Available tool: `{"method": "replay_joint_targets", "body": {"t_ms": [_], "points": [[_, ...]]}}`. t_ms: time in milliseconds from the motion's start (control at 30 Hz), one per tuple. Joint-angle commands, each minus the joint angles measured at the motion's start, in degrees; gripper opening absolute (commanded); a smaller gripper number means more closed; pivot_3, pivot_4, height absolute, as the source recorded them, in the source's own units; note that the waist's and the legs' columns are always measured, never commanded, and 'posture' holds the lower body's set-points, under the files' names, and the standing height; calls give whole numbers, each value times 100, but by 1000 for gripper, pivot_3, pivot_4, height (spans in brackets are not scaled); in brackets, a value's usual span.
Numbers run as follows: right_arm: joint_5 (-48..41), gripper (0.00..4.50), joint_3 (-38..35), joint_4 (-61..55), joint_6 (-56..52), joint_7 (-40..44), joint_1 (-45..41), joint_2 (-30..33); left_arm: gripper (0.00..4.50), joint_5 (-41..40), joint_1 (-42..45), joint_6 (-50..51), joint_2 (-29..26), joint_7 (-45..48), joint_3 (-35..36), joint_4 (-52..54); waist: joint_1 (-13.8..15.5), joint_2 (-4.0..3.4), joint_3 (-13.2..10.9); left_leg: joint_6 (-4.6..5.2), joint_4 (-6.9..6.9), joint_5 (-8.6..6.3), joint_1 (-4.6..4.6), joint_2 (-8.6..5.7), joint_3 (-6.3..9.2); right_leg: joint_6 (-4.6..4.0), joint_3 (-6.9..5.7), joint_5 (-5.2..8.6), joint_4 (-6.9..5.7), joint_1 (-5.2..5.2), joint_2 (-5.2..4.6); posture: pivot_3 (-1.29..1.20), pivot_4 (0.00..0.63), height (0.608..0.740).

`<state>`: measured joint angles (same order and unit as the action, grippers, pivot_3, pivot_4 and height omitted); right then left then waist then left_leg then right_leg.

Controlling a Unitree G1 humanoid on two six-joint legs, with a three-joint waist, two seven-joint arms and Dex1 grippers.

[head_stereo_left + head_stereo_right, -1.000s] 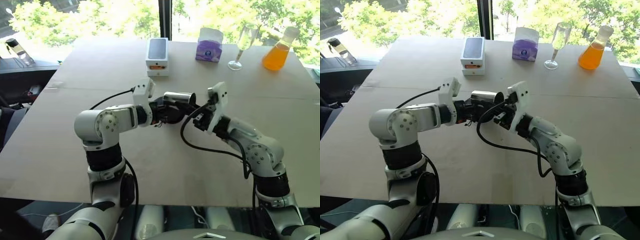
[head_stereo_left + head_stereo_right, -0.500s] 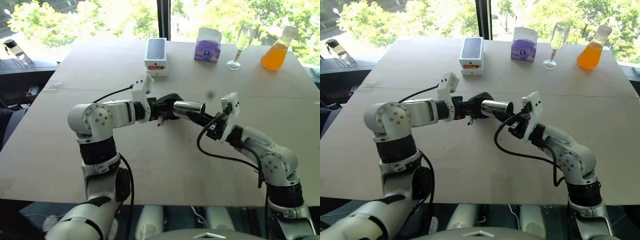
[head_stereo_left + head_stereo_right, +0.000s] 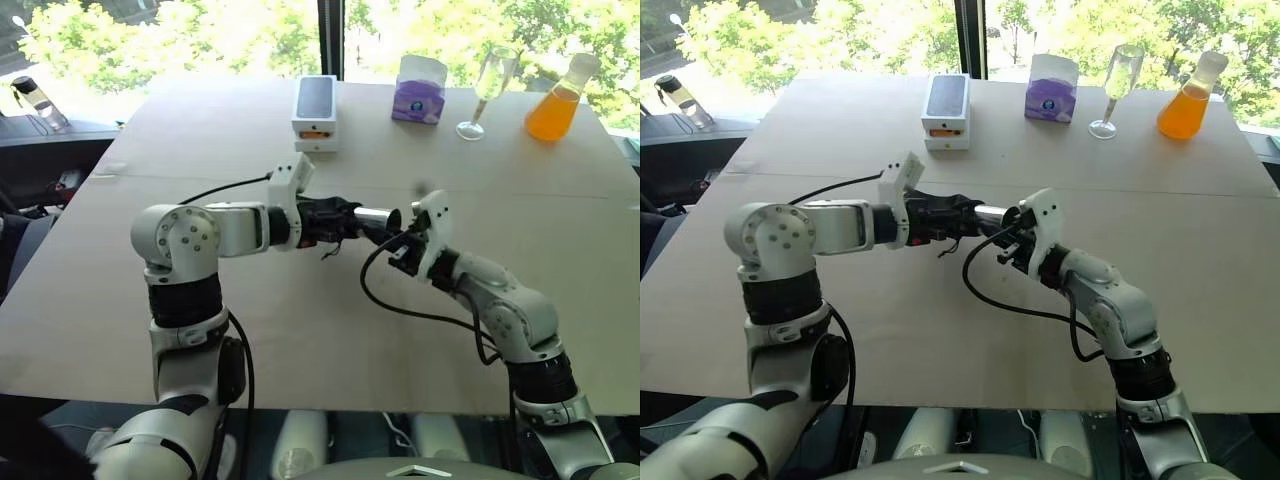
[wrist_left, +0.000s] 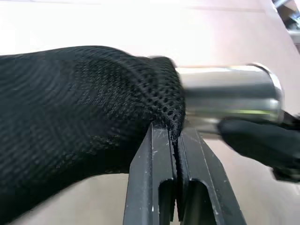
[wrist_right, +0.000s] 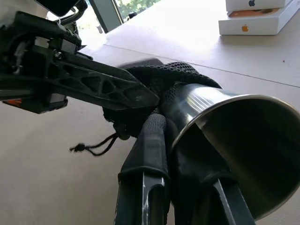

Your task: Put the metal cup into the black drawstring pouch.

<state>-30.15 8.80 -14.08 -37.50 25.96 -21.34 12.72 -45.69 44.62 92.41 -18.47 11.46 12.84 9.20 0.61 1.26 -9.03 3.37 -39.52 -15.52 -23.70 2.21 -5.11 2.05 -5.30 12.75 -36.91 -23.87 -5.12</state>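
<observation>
Left wrist: mesh pouch (image 4: 84, 117), shiny cup (image 4: 225, 101)

At the far edge of your table (image 3: 120, 300) you have a white phone box (image 3: 314, 112), a purple tissue box (image 3: 418, 90), a clear stemmed glass (image 3: 487, 92) and a flask of orange liquid (image 3: 560, 100), set in a row. Trees (image 3: 160, 40) fill the window behind them.

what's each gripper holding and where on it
Left gripper pinches the pouch at its mouth edge. Right gripper clamps the cup by its rim wall, one finger inside.
</observation>
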Motion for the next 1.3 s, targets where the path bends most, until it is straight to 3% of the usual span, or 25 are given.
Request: {"method": "replay_joint_targets", "body": {"t_ms": [33,200,400,533,600,800,1100,1300], "points": [[-166,84,94,-299,131,315,35,-104,0,-319,65,9,-74,23,-58,104,-6,0,0,0,0,0,0,0,0,0,0,0,0,0,1,0,150,737],[-236,84,290,-352,298,878,83,-136,0,-485,164,9,-103,94,-112,87,-11,0,0,-1,1,0,0,0,0,0,0,0,0,0,1,0,150,737],[-618,84,-136,-217,519,1135,73,-451,0,-461,161,9,-270,185,-133,9,-6,-1,0,-1,1,0,1,-1,0,0,0,0,0,1,2,0,150,737],[-227,84,129,-104,715,1222,30,-417,0,-595,307,9,-193,211,-105,-70,-3,-1,0,-1,1,0,1,-1,0,0,-1,0,0,0,2,0,150,737],[-149,84,127,88,925,1087,-66,-684,0,-824,367,9,-174,252,-123,-75,-6,-1,-1,-1,1,0,1,-1,0,0,-1,0,1,0,2,0,150,737],[-1124,84,-929,448,736,563,-240,-1471,0,-1218,-28,9,-500,198,79,-33,-87,-5,-3,-9,7,6,2,1,4,-1,-1,0,-1,-2,3,0,150,737],[-1098,84,-751,513,671,769,-219,-1564,0,-1624,195,9,-199,-147,279,-127,-124,-6,-4,-9,8,6,1,-2,6,-1,-3,0,-1,-1,0,0,150,737],[-1845,84,-1243,516,377,555,-233,-1946,0,-1977,-22,9,-115,-305,856,-200,-142,-9,-6,-10,11,6,2,1,5,-1,-1,0,-1,-3,2,0,150,737]]}}
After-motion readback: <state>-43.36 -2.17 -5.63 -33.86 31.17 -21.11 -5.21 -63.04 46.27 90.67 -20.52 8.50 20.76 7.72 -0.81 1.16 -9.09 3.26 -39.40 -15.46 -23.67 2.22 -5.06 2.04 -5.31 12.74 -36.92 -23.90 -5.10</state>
